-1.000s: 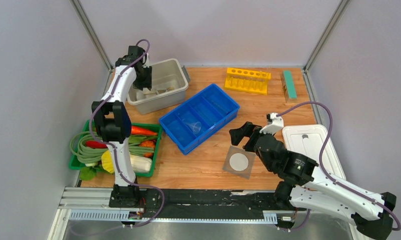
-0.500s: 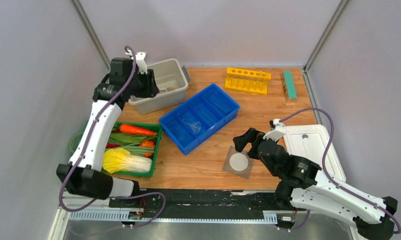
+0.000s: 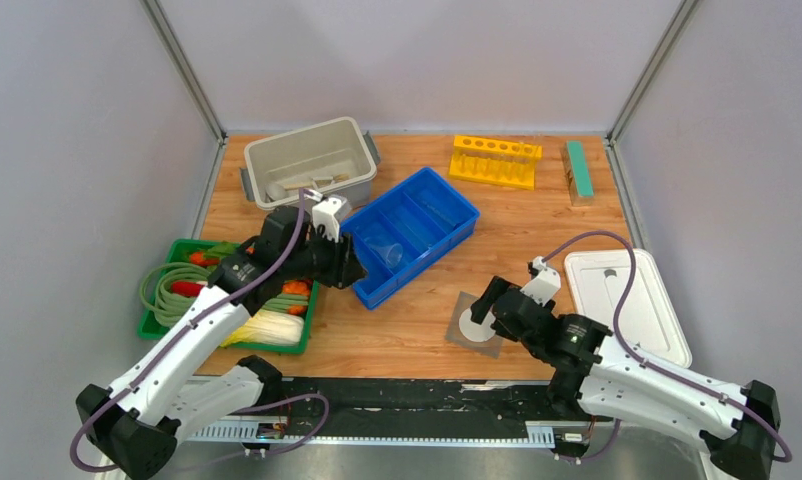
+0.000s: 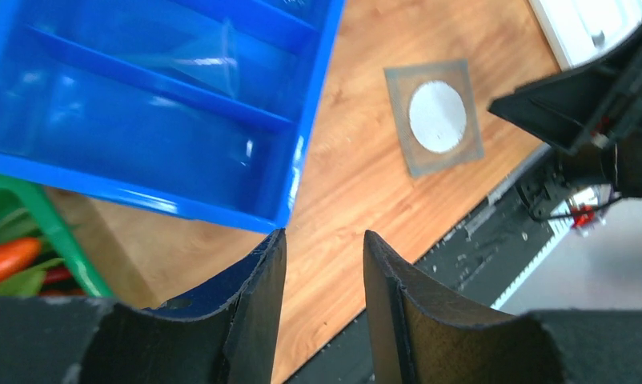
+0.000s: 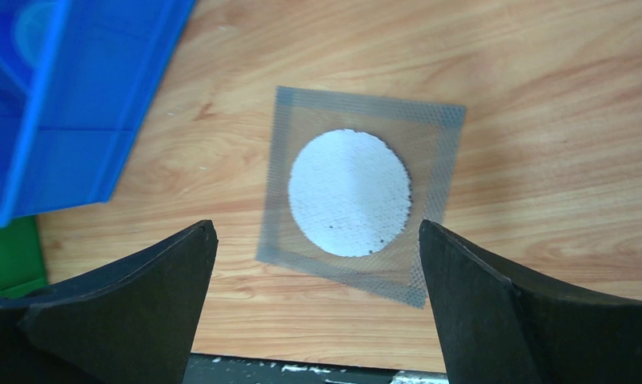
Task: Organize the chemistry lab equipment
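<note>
Grey mesh [image 5: 358, 196] lies beneath right end effector [image 5: 315, 230].

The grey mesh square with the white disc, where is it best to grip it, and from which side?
Take the grey mesh square by one bare mesh edge, coming down from above. It lies flat and thin on the table, so only an edge offers a pinch; the open right gripper hangs over it.
</note>
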